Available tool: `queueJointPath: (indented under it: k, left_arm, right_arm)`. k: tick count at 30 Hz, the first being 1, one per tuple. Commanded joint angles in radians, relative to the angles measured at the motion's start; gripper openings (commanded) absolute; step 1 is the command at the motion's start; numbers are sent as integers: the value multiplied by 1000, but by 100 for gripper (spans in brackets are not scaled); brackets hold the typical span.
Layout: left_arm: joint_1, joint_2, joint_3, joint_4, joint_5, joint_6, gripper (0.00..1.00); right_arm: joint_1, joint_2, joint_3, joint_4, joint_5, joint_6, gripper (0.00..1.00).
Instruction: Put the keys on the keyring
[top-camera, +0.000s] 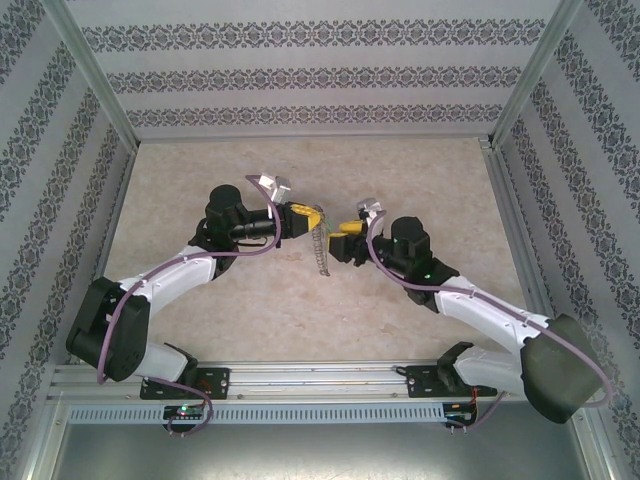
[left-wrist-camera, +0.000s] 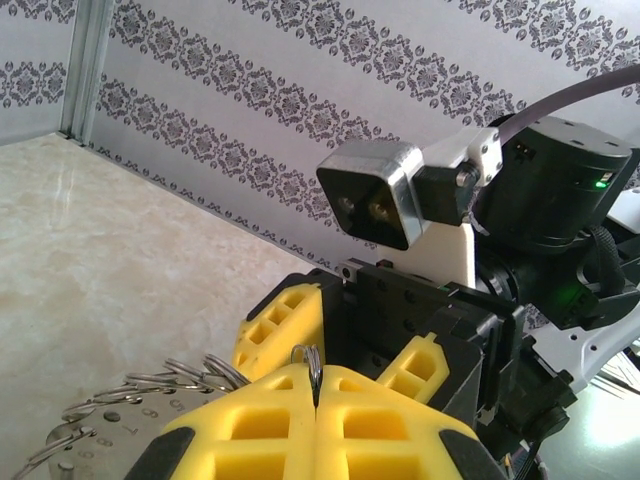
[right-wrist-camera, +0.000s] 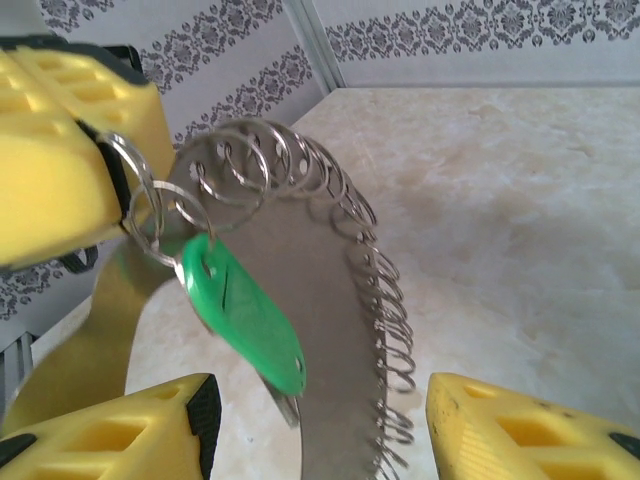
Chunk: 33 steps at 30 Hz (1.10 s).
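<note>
The keyring is a flat grey metal ring plate edged with many wire loops (right-wrist-camera: 375, 290); it hangs between the two arms (top-camera: 320, 252). My left gripper (left-wrist-camera: 315, 385) is shut on one wire loop at its top end (left-wrist-camera: 312, 358), high above the table (top-camera: 303, 214). The key (right-wrist-camera: 245, 315), green head with a short silver blade, dangles from small rings (right-wrist-camera: 150, 215) beside the left gripper's yellow fingers (right-wrist-camera: 60, 150). My right gripper (right-wrist-camera: 320, 392) is open, one finger each side of the hanging plate and key, touching neither. It faces the left gripper at close range (top-camera: 346, 236).
The beige marble-patterned tabletop (top-camera: 420, 180) lies well below both grippers. Patterned walls and aluminium posts (top-camera: 95, 75) enclose it on three sides. The right arm's wrist camera (left-wrist-camera: 375, 195) sits just beyond the left fingers.
</note>
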Motion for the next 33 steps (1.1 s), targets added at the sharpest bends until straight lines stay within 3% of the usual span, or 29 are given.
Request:
queueJointPath:
  k: [1,8,24,33]
  left_arm:
    - [-11,5,23,83,40,-27,0]
    - [-11,10,29,91,60,-43,0]
    - [-10,14,35,117,59,-62,0]
    - [-11,14,39,140,40,-63,0]
  right_arm:
    - [17,29,45,42,3,-31,57]
    - [24,78,90,29,7,-57,54]
    - [24,48,96,-78,-105,-123,3]
    - [23,34,110,-132,-160,-140,0]
